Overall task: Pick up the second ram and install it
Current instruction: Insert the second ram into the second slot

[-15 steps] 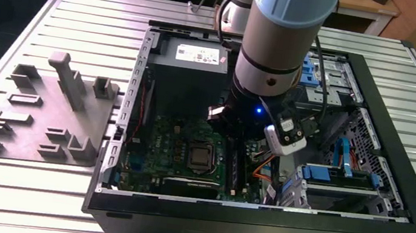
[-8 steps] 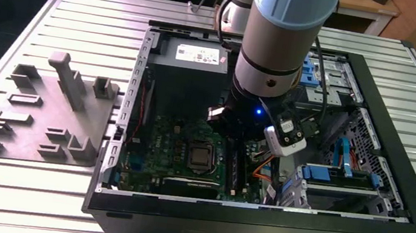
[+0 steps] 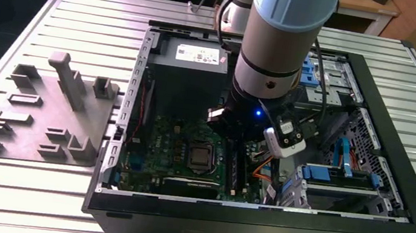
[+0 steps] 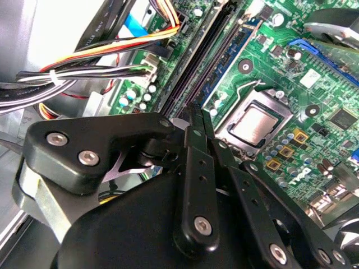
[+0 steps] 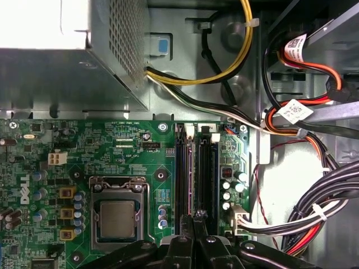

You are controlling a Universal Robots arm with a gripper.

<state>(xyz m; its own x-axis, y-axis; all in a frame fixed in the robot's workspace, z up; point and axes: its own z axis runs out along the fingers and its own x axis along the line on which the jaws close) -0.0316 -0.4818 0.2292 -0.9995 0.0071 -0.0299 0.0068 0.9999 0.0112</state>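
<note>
Exterior view: on the slatted tabletop [image 3: 7, 33] the grey tray [image 3: 45, 115] lay at the exterior view's left, beside the open computer case [image 3: 392, 197], which held the green motherboard [image 3: 179, 149], power supply [image 3: 191, 59] and cables. Lowered into the case, the pincer [image 5: 197, 216] was clenched on the second ram [image 5: 196, 174], edge-on over the memory slots [image 5: 207, 168], apparently for seating it.

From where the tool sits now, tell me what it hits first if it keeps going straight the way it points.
Most likely the memory slots on the green motherboard: the tool points its closed tips straight at them in both wrist views. Depth is hard to judge.
</note>
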